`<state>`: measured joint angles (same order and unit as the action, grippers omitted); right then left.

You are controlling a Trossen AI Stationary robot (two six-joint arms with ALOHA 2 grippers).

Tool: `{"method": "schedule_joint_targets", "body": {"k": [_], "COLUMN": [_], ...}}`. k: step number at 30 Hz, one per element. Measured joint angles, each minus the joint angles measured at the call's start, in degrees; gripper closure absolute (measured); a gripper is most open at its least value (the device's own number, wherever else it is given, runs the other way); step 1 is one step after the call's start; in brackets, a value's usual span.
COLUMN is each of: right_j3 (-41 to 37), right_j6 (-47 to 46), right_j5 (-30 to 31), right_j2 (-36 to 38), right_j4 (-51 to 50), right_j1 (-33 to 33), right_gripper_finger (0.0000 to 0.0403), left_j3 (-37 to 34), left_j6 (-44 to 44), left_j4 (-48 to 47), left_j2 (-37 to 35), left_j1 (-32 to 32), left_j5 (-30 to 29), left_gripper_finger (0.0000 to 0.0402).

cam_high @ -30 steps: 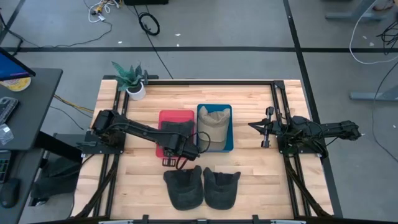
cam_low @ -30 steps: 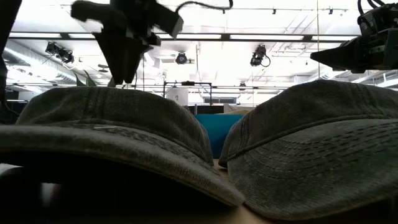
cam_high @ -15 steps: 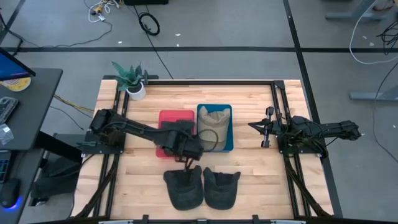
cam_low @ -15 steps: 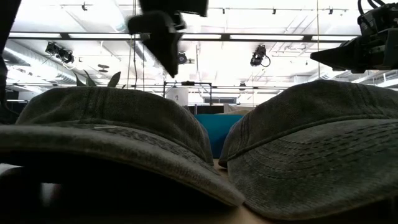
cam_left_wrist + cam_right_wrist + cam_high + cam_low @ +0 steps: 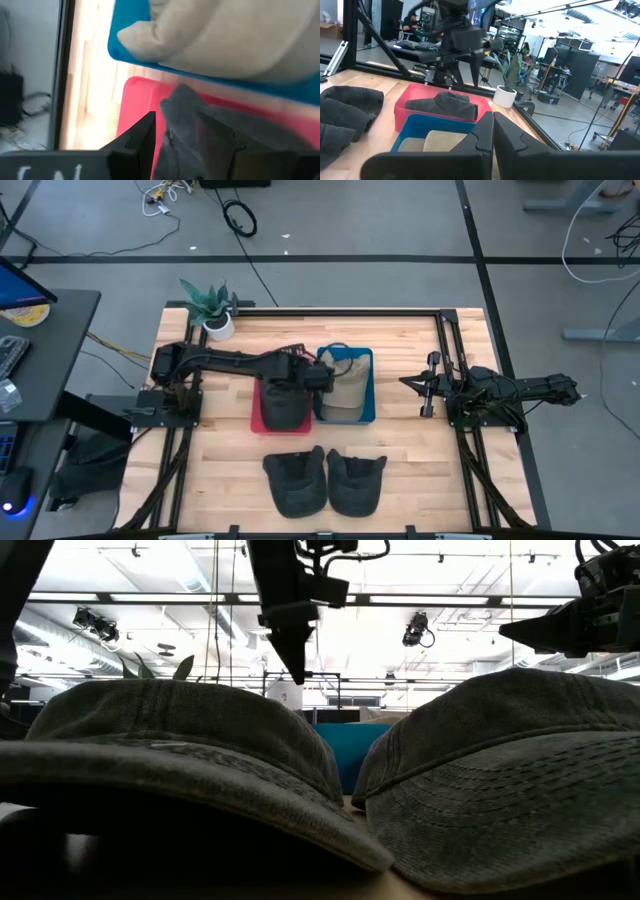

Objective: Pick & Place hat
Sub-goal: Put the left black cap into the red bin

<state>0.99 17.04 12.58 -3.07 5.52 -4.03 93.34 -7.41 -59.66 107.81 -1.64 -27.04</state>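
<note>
A dark grey hat lies crumpled in the red bin; the right wrist view shows the same hat. My left gripper is open and hangs fingers-down over the seam between the red bin and the blue bin, clear of the grey hat. A beige hat fills the blue bin. Two more dark hats rest on their brims near the table's near edge. My right gripper waits shut at the table's right side.
A potted plant stands at the far left corner. Black frame rails run along the table's left and right sides. Bare wood lies between the bins and the two near hats, and between the blue bin and my right arm.
My left arm has swung from the red bin's near edge toward the far edge and to the right, ending over the seam between the two bins. The dark hat in the red bin, which the arm covered before, now shows except for its far end.
</note>
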Motion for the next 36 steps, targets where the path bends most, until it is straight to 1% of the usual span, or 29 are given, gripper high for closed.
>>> {"method": "schedule_joint_targets", "body": {"k": [3, 5, 9, 13, 15, 21, 23, 26, 27, 30, 36], "right_j3": [0.0, 0.0, -0.02, 0.0, 0.0, 0.0, 0.0, 0.0, -0.01, 0.0, 0.0], "right_j6": [0.0, 0.0, 0.0, 0.0, 0.0, 0.0, 0.0, 0.0, 0.0, 0.0, 0.0], "right_j5": [0.0, 0.0, 0.0, 0.0, 0.0, 0.02, 0.0, 0.0, 0.0, 0.0, 0.0], "right_j2": [0.0, -0.01, -0.02, 0.0, 0.0, 0.0, 0.0, 0.0, 0.0, 0.0, 0.0], "right_j4": [0.0, 0.0, 0.02, 0.0, 0.0, 0.0, 0.0, 0.0, 0.0, 0.0, 0.0], "right_j1": [0.02, 0.02, 0.02, 0.02, 0.01, 0.02, 0.0, 0.02, 0.01, 0.01, 0.02], "right_gripper_finger": [0.0389, 0.0389, 0.0389, 0.0389, 0.0389, 0.0389, 0.0389, 0.0389, 0.0389, 0.0389, 0.0389], "left_j3": [-0.02, 0.0, -0.03, -0.09, -0.01, 0.0, 0.0, 0.0, -0.02, -0.02, -0.02], "left_j6": [-6.08, -10.66, -15.7, -14.01, -15.05, -14.12, -14.07, -13.17, -12.68, -13.09, -17.34], "left_j4": [1.02, 1.79, 1.46, 0.62, 1.5, 2.77, 2.62, 2.11, 1.91, 0.34, -4.0], "left_j2": [0.42, 0.73, 1.17, 1.88, 1.88, 3.46, 4.51, 6.53, 7.17, 7.85, 7.83], "left_j1": [1.07, 1.22, 0.47, -0.32, -0.55, 0.0, 0.53, 1.31, 1.52, 1.89, 2.18], "left_j5": [-0.44, -2.15, -6.24, -9.23, -10.26, -11.1, -10.51, -6.94, -6.57, -6.65, -6.47], "left_gripper_finger": [0.0262, 0.0262, 0.0262, 0.0262, 0.0262, 0.0262, 0.0262, 0.0262, 0.0262, 0.0262, 0.0262]}}
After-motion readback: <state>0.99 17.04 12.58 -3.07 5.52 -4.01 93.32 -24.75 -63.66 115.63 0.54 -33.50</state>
